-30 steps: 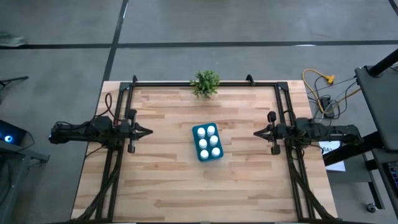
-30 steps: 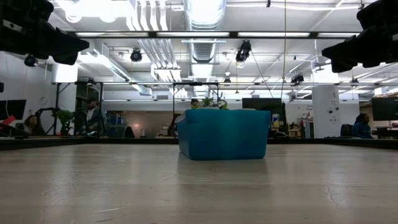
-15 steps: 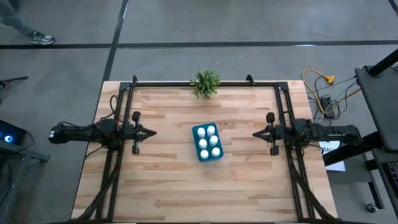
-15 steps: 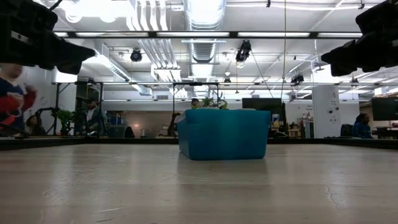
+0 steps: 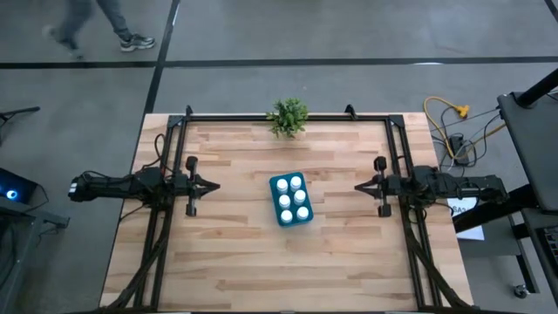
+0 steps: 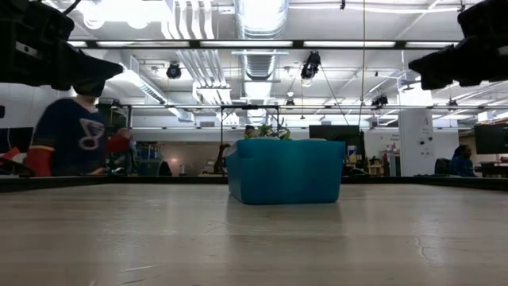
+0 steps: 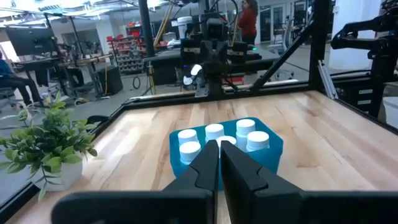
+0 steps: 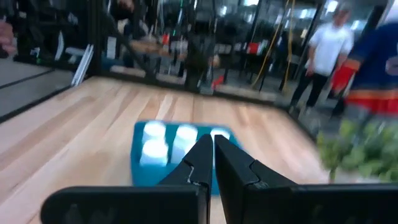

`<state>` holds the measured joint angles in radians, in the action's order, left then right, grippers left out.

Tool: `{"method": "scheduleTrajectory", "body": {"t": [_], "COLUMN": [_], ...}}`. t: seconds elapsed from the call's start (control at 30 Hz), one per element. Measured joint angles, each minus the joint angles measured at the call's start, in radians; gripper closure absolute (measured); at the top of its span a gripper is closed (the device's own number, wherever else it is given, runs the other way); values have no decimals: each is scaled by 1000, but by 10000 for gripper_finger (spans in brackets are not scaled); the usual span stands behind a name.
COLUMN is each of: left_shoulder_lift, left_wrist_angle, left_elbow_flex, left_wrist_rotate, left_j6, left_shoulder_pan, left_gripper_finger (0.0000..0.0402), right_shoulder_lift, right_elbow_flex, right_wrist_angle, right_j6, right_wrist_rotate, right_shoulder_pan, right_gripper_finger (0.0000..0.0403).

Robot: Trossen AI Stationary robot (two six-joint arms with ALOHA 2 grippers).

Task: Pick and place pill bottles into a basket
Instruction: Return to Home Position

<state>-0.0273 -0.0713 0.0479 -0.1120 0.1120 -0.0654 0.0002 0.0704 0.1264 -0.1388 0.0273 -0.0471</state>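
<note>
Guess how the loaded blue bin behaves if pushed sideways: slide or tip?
Probably slides: the basket sits low and wide, flat on the wood table. Likely stiff, since its walls stand straight. The pill bottles fill it upright and packed, so they should hardly rattle. Left pincer and right pincer sit shut, well clear.

Person (image 5: 118, 19) blurred, cut off above
</note>
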Motion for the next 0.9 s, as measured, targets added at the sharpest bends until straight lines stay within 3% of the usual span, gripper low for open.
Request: {"method": "scheduleTrajectory", "body": {"t": [0.17, 0.33, 0.9], "left_shoulder_lift": [0, 0, -1], "left_wrist_angle": [-1, -4, -10], "left_elbow_flex": [0, -1, -1], "left_wrist_rotate": [-1, -1, -1], "left_j6": [3, 8, 27], "left_shoulder_pan": [0, 0, 0], "left_gripper_finger": [402, 402, 402], "right_shoulder_lift": [0, 1, 1], "right_elbow_flex": [-11, -48, -61], "right_wrist_angle": [-120, -132, -161], "right_j6": [-61, -19, -10], "right_wrist_rotate": [9, 50, 50], "right_shoulder_pan": [0, 0, 0], "right_gripper_finger": [394, 394, 394]}}
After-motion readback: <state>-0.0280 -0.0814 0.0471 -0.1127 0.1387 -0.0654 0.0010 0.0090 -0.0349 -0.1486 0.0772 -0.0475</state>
